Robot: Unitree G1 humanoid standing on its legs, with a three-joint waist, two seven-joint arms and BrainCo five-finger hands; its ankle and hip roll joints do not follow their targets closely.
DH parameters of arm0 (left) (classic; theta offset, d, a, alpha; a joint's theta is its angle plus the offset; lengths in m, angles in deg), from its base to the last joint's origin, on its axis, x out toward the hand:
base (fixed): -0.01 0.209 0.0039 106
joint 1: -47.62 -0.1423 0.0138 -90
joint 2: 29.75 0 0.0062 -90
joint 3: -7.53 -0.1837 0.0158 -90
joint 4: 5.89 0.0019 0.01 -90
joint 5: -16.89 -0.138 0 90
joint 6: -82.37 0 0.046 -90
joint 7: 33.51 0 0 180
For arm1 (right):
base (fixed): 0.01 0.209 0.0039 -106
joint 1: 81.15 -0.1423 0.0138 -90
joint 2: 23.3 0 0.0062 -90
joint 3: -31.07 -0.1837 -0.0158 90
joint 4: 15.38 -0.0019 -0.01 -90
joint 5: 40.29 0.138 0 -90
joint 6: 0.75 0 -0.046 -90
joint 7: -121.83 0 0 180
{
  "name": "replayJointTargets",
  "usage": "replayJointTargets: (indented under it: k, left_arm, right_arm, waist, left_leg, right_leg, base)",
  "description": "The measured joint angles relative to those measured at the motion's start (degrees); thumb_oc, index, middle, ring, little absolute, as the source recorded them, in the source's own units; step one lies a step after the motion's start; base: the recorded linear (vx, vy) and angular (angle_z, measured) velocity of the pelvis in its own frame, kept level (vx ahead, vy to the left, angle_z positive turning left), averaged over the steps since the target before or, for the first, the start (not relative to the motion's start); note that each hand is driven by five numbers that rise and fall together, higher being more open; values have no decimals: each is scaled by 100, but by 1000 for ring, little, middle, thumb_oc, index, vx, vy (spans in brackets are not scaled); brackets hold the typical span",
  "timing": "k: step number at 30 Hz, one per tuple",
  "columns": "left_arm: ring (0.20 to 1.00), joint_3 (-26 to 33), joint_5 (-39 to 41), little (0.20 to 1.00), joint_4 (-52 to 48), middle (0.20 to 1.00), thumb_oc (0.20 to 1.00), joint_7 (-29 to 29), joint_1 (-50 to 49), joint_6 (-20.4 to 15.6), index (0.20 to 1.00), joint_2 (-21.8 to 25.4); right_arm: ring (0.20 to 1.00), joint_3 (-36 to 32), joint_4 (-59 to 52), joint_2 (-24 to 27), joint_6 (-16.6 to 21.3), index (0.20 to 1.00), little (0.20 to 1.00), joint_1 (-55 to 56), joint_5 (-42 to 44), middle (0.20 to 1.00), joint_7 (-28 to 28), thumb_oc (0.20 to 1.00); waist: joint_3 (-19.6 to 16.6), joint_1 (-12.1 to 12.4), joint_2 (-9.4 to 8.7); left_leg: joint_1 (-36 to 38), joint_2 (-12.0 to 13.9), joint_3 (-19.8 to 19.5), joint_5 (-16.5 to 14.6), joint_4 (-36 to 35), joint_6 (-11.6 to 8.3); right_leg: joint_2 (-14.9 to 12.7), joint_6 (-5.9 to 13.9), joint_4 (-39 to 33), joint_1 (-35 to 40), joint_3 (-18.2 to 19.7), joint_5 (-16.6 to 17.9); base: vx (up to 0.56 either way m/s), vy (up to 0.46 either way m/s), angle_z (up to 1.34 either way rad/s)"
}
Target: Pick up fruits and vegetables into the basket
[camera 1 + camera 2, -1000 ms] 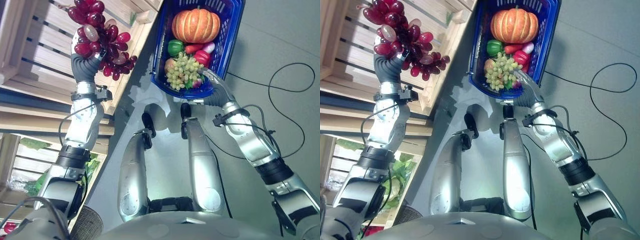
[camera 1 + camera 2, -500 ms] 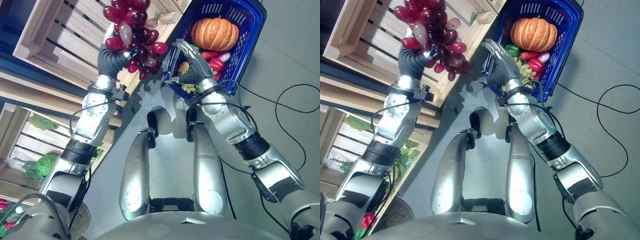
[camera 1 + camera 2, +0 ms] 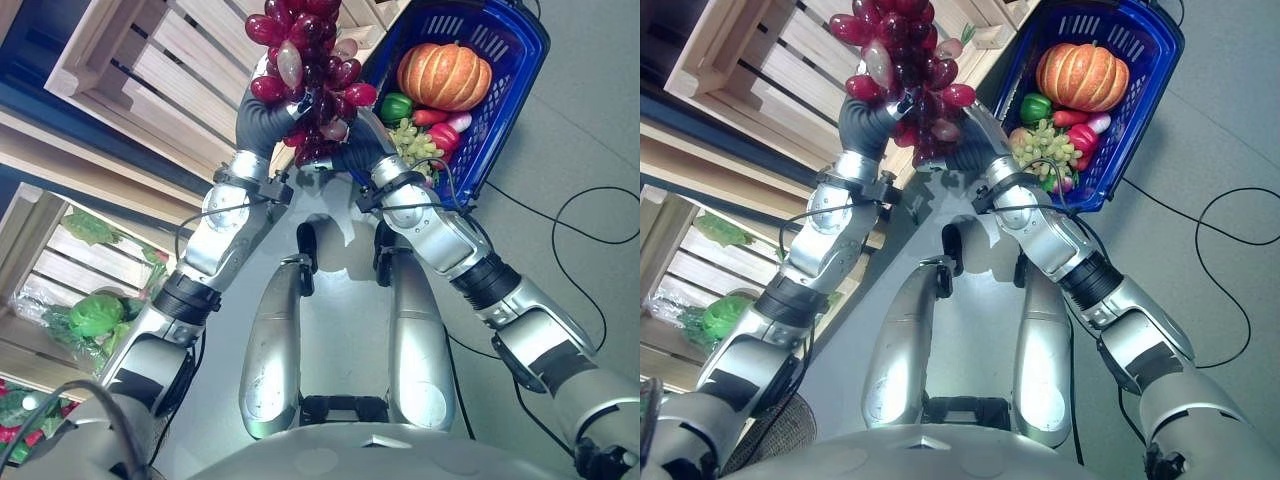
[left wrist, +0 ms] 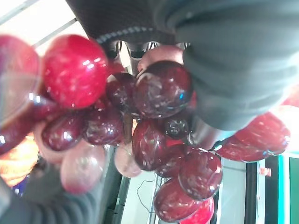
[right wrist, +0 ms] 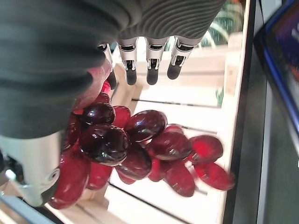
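red grapes (image 3: 305, 75) — left hand (image 3: 262, 112) | right hand (image 3: 352, 150) now beside — off basket (image 3: 500, 110)

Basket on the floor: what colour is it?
Blue, a slotted plastic basket; it shows best in the right eye view.

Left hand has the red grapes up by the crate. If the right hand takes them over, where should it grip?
Probably from below. The red grapes hang as a loose cluster in the left hand, which is curled round the middle. The right hand, fingers straight, sits beside the dangling lower berries, so cupping there on the blue basket side looks safest.
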Motion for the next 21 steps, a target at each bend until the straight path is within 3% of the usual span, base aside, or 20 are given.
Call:
replayJointTargets:
  k: [5,6,7,15,21]
  left_arm:
    - [200,-65,223,200,0,200,200,33,0,0,200,-23]
    - [200,-66,273,200,1,200,200,32,0,0,200,-62]
    - [200,-69,321,200,1,200,200,32,0,2,200,-105]
    - [200,-223,510,200,56,200,200,48,-1,-5,200,-179]
    - [200,-228,602,200,55,200,200,151,-10,-56,200,-324]
  right_arm:
    - [1000,27,45,3,79,1000,1000,0,345,1000,-194,1000]
    - [570,27,66,2,113,570,570,0,391,570,-194,570]
    - [200,31,82,2,142,200,200,0,464,200,-200,200]
    - [200,105,398,-24,270,200,200,132,1350,200,-239,200]
    - [200,-53,444,-75,716,200,200,480,2129,200,-232,200]
  waist:
    - [0,23,-1]
    - [0,23,-1]
    - [-1,23,-2]
    - [0,24,-7]
    - [0,21,-9]
  left_leg:
    - [-34,1,-53,4,-6,-8]
    - [-40,1,-58,4,-9,-8]
    - [-43,0,-67,-15,-1,0]
    - [-42,4,-164,5,-17,-18]
    - [-51,3,-181,-11,-27,3]
  right_leg:
    - [2,-2,-25,0,-47,-2]
    - [2,-2,-36,0,-54,-2]
    - [1,0,-45,6,-62,-7]
    - [3,0,-148,104,-167,-1]
    - [-1,4,-189,121,-194,-1]
  base:
    - [0,-53,3]
    - [-16,-44,2]
    - [-22,-48,3]
    - [5,-33,4]
    - [-2,-12,1]
